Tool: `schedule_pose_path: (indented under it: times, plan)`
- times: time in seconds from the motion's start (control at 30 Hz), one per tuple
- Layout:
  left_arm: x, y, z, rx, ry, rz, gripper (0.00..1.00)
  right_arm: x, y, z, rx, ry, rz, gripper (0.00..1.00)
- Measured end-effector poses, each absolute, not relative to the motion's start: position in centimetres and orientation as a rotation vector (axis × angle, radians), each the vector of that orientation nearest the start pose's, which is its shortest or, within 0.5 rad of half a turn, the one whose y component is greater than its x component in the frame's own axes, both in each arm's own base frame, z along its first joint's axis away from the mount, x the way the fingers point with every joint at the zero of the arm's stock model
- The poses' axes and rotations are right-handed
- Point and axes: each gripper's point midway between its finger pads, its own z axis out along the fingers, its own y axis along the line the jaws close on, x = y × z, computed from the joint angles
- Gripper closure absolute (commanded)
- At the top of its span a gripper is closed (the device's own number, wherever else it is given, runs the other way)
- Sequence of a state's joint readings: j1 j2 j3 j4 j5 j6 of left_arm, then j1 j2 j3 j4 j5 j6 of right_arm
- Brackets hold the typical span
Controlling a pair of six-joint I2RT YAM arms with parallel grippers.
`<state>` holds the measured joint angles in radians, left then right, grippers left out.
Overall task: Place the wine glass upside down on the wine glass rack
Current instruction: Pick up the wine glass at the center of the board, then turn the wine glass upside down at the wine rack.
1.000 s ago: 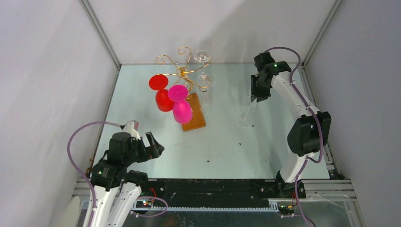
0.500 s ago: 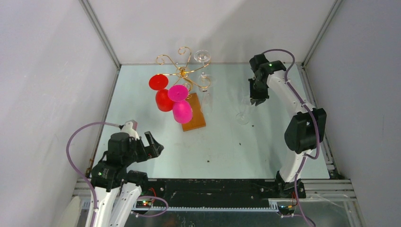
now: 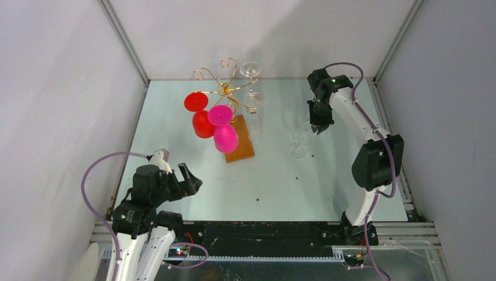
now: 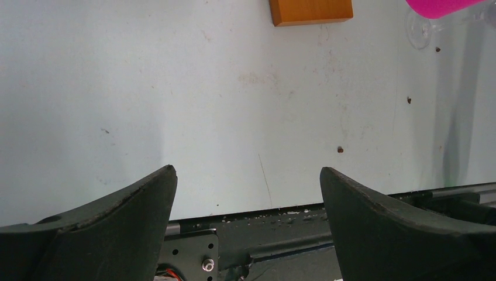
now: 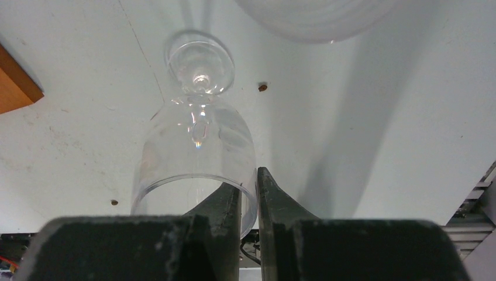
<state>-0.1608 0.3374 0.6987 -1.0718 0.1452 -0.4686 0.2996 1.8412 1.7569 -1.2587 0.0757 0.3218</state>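
Pinching clear stemmed wine glass [image 5: 196, 146] rim, right jaws closed; left jaws open. Lift, flip, hang on gold wire rack [image 3: 225, 88] pending.

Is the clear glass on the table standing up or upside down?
Standing up: the clear glass has its foot on the table, rim on top.
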Motion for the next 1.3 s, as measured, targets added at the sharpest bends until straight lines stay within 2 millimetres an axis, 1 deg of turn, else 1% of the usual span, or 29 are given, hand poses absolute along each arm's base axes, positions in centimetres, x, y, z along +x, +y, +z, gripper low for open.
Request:
schedule_pose_path:
  times: [0.13, 0.3, 0.4, 0.47, 0.53, 0.67, 0.8, 0.93, 0.97, 1.03, 1.17, 1.3]
  plan:
    - [13.1, -6.6, 15.6, -0.280, 2.303, -0.490, 0.00, 33.6, 10.7, 16.1, 0.035, 2.898, 0.003, 0.98]
    - [13.1, -6.6, 15.4, -0.280, 2.305, -0.490, 0.00, 33.0, 10.6, 17.7, 0.031, 2.867, 0.022, 1.00]
    - [13.1, -6.6, 15.2, -0.282, 2.312, -0.488, 0.00, 32.5, 10.6, 18.8, 0.030, 2.841, 0.039, 1.00]
    - [13.1, -6.6, 15.1, -0.282, 2.314, -0.488, 0.00, 32.1, 10.6, 19.9, 0.026, 2.812, 0.054, 1.00]
    - [13.1, -6.6, 15.1, -0.281, 2.311, -0.488, 0.00, 31.6, 10.5, 21.3, 0.025, 2.771, 0.066, 1.00]
    - [13.1, -6.6, 15.1, -0.281, 2.312, -0.488, 0.00, 29.8, 10.6, 25.3, 0.016, 2.628, 0.136, 1.00]
    - [13.1, -6.6, 15.1, -0.282, 2.312, -0.488, 0.00, 27.2, 10.2, 28.9, 0.021, 2.469, 0.245, 1.00]
    - [13.1, -6.5, 15.2, -0.283, 2.309, -0.484, 0.00, 24.6, 9.7, 31.5, 0.036, 2.314, 0.352, 1.00]
    - [13.1, -6.5, 15.4, -0.283, 2.307, -0.484, 0.00, 24.2, 9.6, 32.0, 0.037, 2.271, 0.374, 1.00]
    - [13.3, -6.4, 16.3, -0.279, 2.288, -0.480, 0.00, 23.4, 9.4, 32.8, 0.035, 2.191, 0.407, 1.00]
    - [13.7, -6.5, 19.3, -0.266, 2.222, -0.498, 0.00, 22.3, 9.0, 34.2, 0.042, 2.074, 0.441, 1.00]
    - [13.8, -7.0, 21.9, -0.244, 2.151, -0.541, 0.00, 21.8, 8.7, 36.1, 0.050, 1.952, 0.469, 1.00]
